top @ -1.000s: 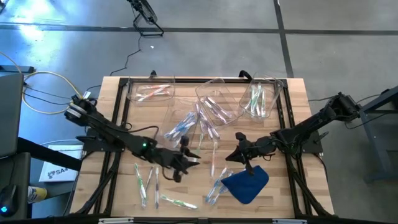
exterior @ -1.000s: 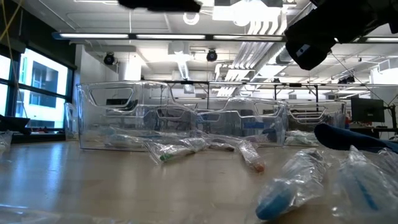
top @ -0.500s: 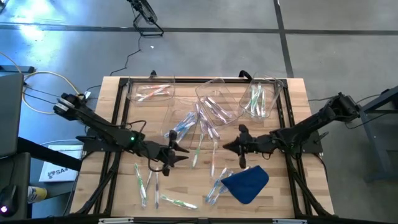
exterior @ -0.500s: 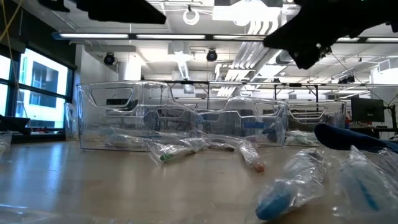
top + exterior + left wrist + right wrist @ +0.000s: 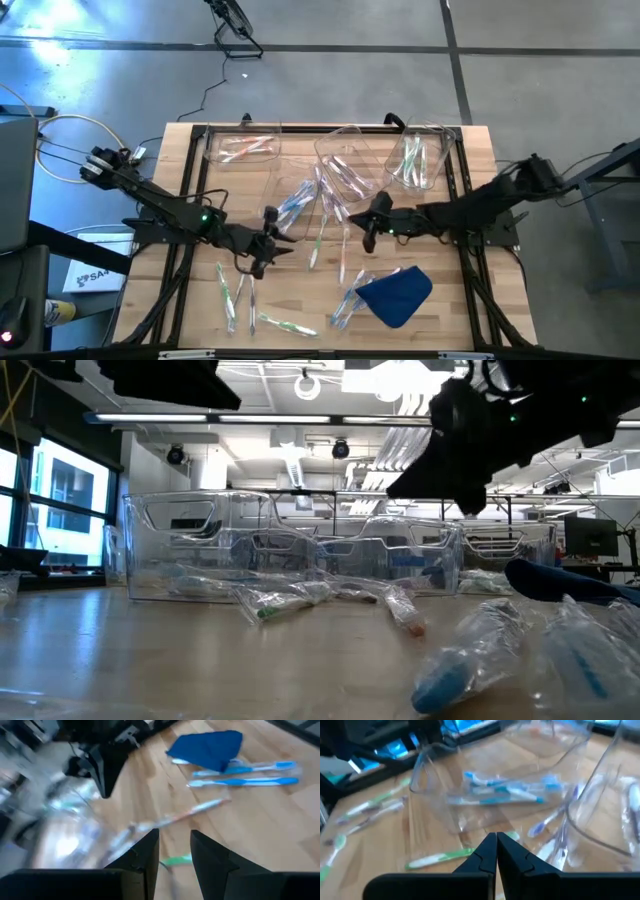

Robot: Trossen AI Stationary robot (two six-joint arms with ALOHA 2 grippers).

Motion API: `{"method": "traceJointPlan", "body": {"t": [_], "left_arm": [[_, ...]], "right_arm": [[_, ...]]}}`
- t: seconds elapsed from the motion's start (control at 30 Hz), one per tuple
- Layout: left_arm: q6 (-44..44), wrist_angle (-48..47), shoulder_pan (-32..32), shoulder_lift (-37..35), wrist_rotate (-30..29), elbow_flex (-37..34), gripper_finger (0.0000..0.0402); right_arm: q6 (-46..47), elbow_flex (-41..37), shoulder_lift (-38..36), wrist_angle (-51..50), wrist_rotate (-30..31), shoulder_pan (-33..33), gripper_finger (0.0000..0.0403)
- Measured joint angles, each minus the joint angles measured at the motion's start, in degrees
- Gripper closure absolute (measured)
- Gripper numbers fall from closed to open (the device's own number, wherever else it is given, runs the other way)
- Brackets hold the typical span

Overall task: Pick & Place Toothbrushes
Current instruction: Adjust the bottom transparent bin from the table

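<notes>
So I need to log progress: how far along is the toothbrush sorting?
Partly done. Some toothbrushes already lie in the clear bins at the table's far edge. Nothing is in hand: the left gripper is open and empty, the right gripper shut and empty, both over mid-table. Many loose toothbrushes remain, some beside the blue cloth.

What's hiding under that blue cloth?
Wrapped toothbrushes poke out from under the blue cloth; the left wrist view shows blue ones sticking out beside it. How far they run beneath it, and whether anything else lies there, the cloth covers.
</notes>
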Motion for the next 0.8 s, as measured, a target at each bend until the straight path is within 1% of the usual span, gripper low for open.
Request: {"method": "traceJointPlan", "body": {"t": [0.1, 0.17, 0.27, 0.4, 0.47, 0.57, 0.67, 0.8], "left_arm": [[-5.4, -0.8, -0.4, 0.2, 2.5, 0.0, 0.0295], [-9.1, -0.4, -1.1, 0.6, 4.0, 0.0, 0.0295], [-15.2, -0.6, -2.2, 2.5, 4.2, 0.0, 0.0295], [-23.5, -0.3, -2.3, 6.0, 3.6, 0.1, 0.0295], [-27.4, -1.9, -2.3, 7.3, 3.2, 0.0, 0.0295], [-31.6, -2.0, -2.2, 9.7, 2.2, 0.1, 0.0295], [-35.0, -2.2, -2.3, 10.9, 1.5, 0.1, 0.0295], [-40.9, -4.7, -2.3, 11.8, 1.5, 0.1, 0.0295]], "right_arm": [[-0.9, 1.8, 3.7, 0.8, -1.7, -0.6, 0.0399], [-1.8, 2.8, 6.0, 1.0, -1.6, -0.6, 0.0399], [-4.0, 4.1, 8.1, 2.1, -1.5, -0.6, 0.0399], [-4.5, 4.9, 8.6, 2.6, -1.4, -0.6, 0.0399], [-4.5, 4.9, 8.6, 2.9, -1.2, -0.6, 0.0399], [-5.4, 4.9, 8.6, 3.1, -0.6, -0.6, 0.0399], [-6.0, 4.9, 8.6, 3.1, -0.1, -0.6, 0.0399], [-6.0, 4.9, 8.6, 3.3, -0.1, -0.6, 0.0399]]}}
